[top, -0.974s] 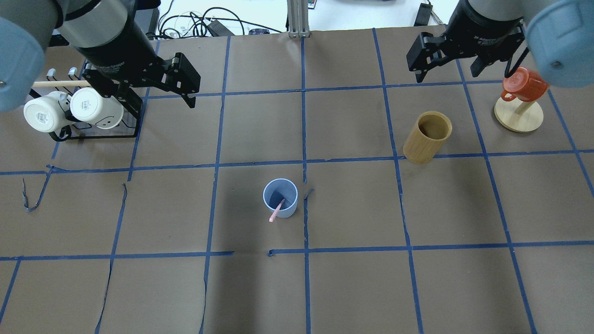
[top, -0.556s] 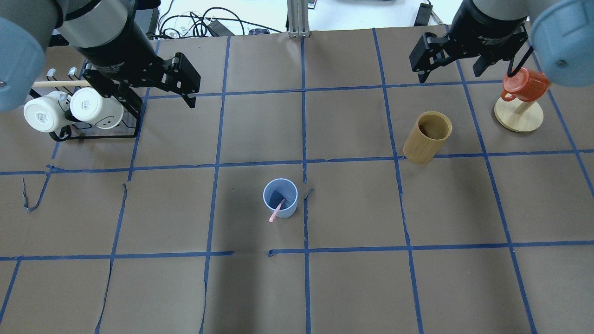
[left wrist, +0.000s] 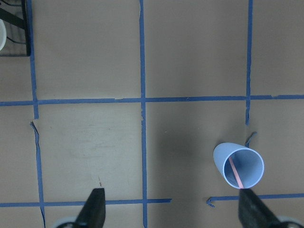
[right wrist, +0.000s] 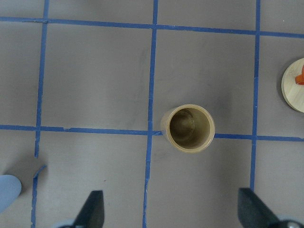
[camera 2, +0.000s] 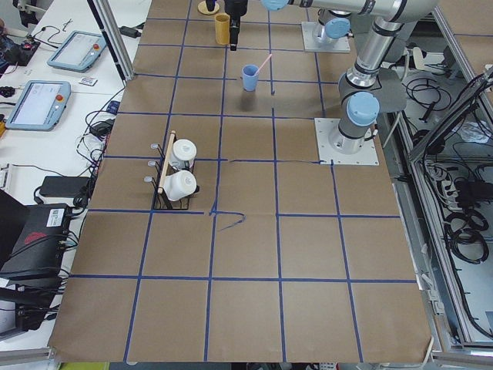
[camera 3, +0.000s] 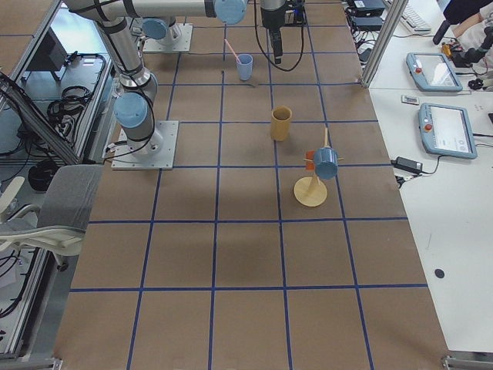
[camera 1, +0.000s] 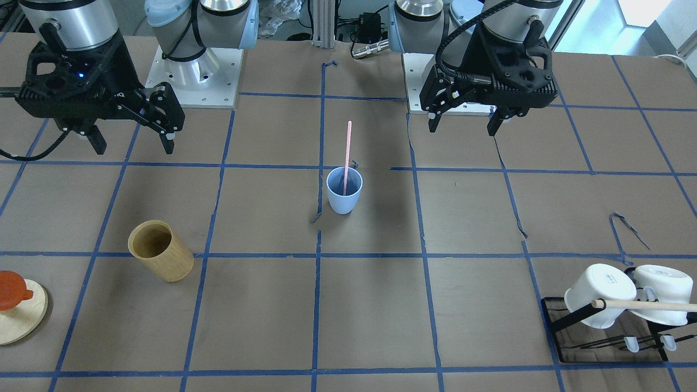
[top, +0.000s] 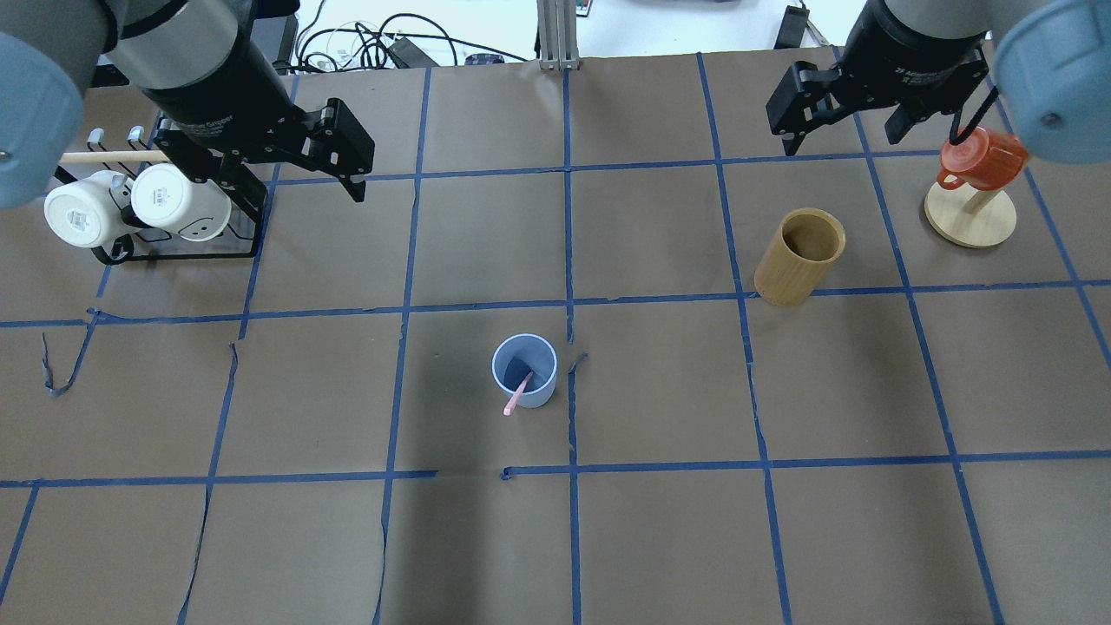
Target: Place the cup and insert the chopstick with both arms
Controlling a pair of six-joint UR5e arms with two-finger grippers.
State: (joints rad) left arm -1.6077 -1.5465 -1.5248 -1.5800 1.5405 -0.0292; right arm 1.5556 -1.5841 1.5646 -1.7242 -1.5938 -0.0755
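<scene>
The light blue cup (top: 524,371) stands upright near the table's middle, also in the front view (camera 1: 344,191) and the left wrist view (left wrist: 237,166). The pale pink chopstick (top: 517,395) leans inside it and sticks out well above the rim (camera 1: 347,147). My left gripper (top: 299,195) is open and empty, raised at the table's far left beside the mug rack, well away from the cup (camera 1: 463,129). My right gripper (top: 842,143) is open and empty, raised at the far right, above and behind the bamboo cylinder (camera 1: 134,148).
A tan bamboo cylinder (top: 800,256) stands right of centre, under my right wrist camera (right wrist: 188,128). A black rack (top: 174,254) with two white mugs (top: 178,201) and a wooden rod (top: 113,157) sits far left. An orange mug (top: 981,161) hangs on a wooden stand (top: 969,217) far right.
My right gripper has shifted slightly toward the far right edge, then held still. The left gripper, cup and chopstick have not moved.
</scene>
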